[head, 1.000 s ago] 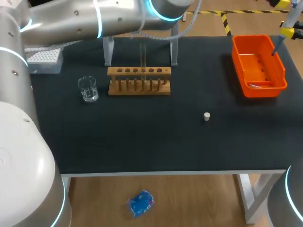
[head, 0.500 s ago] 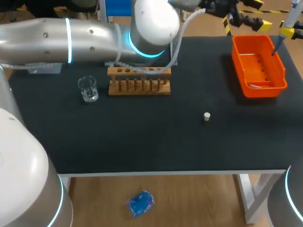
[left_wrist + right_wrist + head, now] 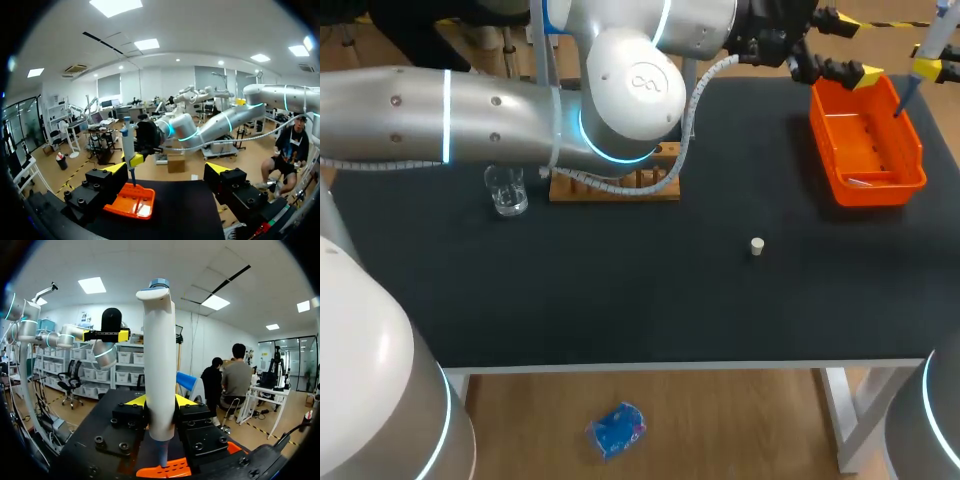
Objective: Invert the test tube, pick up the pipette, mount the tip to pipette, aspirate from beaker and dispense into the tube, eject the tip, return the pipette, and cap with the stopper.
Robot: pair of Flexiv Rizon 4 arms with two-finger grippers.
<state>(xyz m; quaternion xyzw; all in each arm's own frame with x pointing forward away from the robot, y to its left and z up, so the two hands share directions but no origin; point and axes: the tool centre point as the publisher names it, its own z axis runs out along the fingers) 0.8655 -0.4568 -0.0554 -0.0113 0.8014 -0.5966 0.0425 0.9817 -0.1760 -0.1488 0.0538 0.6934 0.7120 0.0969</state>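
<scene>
My right gripper (image 3: 932, 64) hangs over the far right corner, shut on the white pipette (image 3: 932, 38); the pipette's thin lower end (image 3: 904, 96) points down into the orange bin (image 3: 918, 150). In the right wrist view the pipette (image 3: 160, 365) stands upright between the fingers of the right gripper (image 3: 160, 404). My left gripper (image 3: 847, 46) is open beside the bin's far left corner, empty. From the left wrist the left gripper (image 3: 167, 170) faces the pipette (image 3: 128, 145) and bin (image 3: 131, 202). The glass beaker (image 3: 506, 190) and the white stopper (image 3: 757, 246) sit on the table.
The wooden tube rack (image 3: 620, 186) stands at the back, its top hidden behind my left arm (image 3: 620, 95), which spans the table's back. Something small and pale lies on the bin's floor (image 3: 865, 181).
My left arm has come toward the front and a little left over the back of the table, bringing its open gripper to the orange bin and covering the rack's top. The right arm with the pipette stays still.
</scene>
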